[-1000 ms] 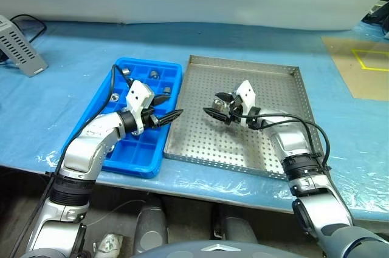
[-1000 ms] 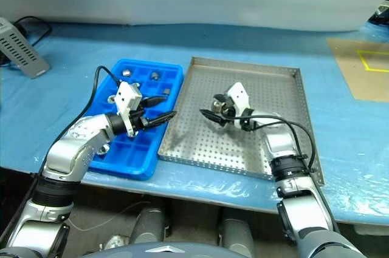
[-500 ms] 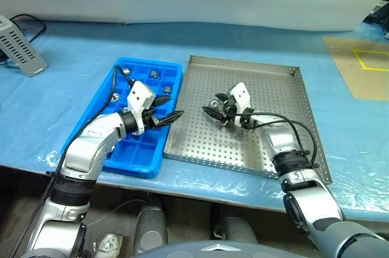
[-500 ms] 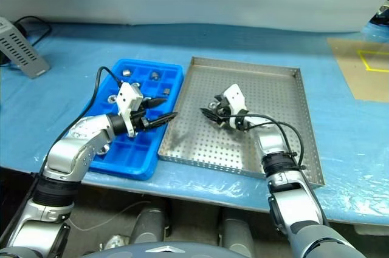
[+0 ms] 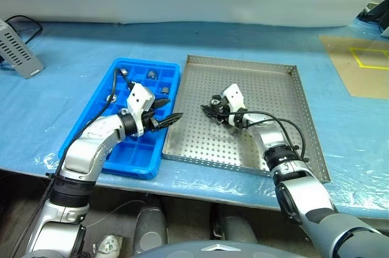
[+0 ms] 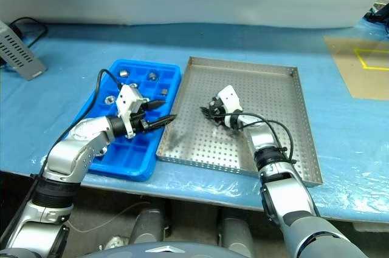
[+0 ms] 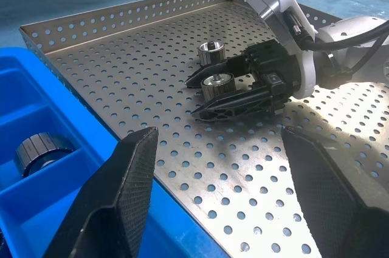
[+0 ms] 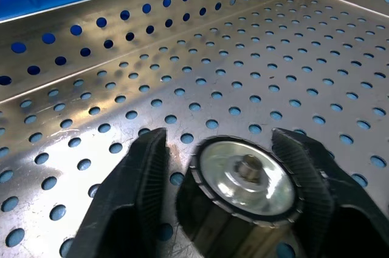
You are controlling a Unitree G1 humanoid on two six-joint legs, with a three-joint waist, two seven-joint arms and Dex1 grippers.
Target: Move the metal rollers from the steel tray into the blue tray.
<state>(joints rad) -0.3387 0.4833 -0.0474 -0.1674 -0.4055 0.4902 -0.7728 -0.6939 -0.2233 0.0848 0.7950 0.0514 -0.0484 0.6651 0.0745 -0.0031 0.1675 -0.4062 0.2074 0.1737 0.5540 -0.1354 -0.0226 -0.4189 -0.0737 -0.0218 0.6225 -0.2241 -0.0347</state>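
Observation:
The steel tray (image 5: 267, 82) lies on the blue-covered table, with the blue tray (image 5: 137, 158) to its left. My right gripper (image 5: 209, 107) is low over the steel tray's floor, closing on a metal roller (image 7: 217, 82) that stands upright between its fingers (image 8: 146, 173). A second roller (image 7: 211, 51) stands just behind it. Several rollers sit in the blue tray's far compartments, one of them here (image 5: 151, 74). My left gripper (image 5: 169, 110) hangs open and holds nothing, above the line where the two trays meet.
A grey ribbed device (image 5: 18, 51) with a black cable sits at the far left. A tan mat (image 5: 364, 67) with yellow tape lines lies at the far right. The table's front edge runs just below both trays.
My right gripper sank onto the steel tray's floor, moved a little away from me, and its fingers began to close around the roller. The left arm stayed still.

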